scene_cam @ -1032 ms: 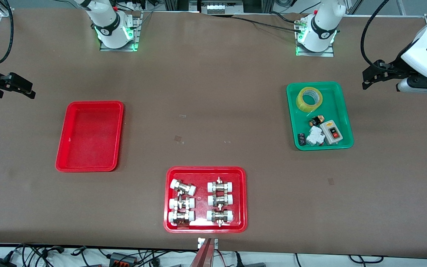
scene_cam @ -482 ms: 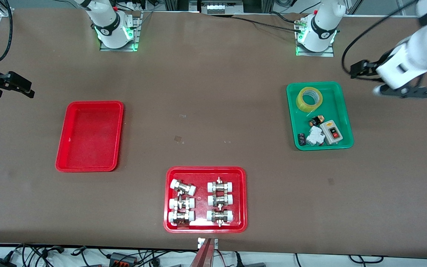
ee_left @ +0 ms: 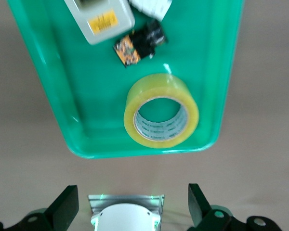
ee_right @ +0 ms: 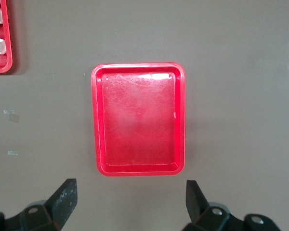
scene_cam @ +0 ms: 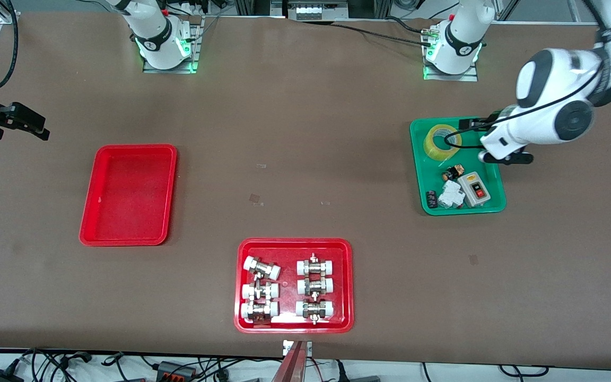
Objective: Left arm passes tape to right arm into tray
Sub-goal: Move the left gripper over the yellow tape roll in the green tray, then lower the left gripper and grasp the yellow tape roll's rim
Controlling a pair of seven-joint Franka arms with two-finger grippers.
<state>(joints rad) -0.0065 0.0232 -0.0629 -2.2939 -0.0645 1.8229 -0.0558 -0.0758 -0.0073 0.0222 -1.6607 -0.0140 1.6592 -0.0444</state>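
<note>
Front view, starting at the right arm's end of the table: the right gripper (scene_cam: 40,130) hangs over bare table at that edge, fingers spread wide in its wrist view, nothing between them, and that arm waits. Next along, the red tray (scene_cam: 128,194) lies with its long side running toward the front camera, nothing in it, brown table (scene_cam: 295,159) open all around its rim. In the right wrist view the tray (ee_right: 138,119) sits square between the two dark fingertips (ee_right: 62,199).

Mid-table, nearest the front camera, a second red tray (scene_cam: 346,286) holds six white-capped fittings (scene_cam: 314,287) in two columns of three.

On to the left arm's end: one green tray (scene_cam: 491,159), and the tape (scene_cam: 442,141) lies flat in the end of it farthest from the front camera, hole facing up, close against the rim there. One roll only. Nearer the camera in the same tray sit a grey switch box (scene_cam: 473,189), a white part (scene_cam: 451,195) and a couple of small dark pieces. The left gripper (scene_cam: 464,126) hovers over that tray just beside the roll, released, jaws apart and not touching it; the left wrist view shows the tape (ee_left: 161,118) ring-up, both fingers (ee_left: 62,209) clear of it.
</note>
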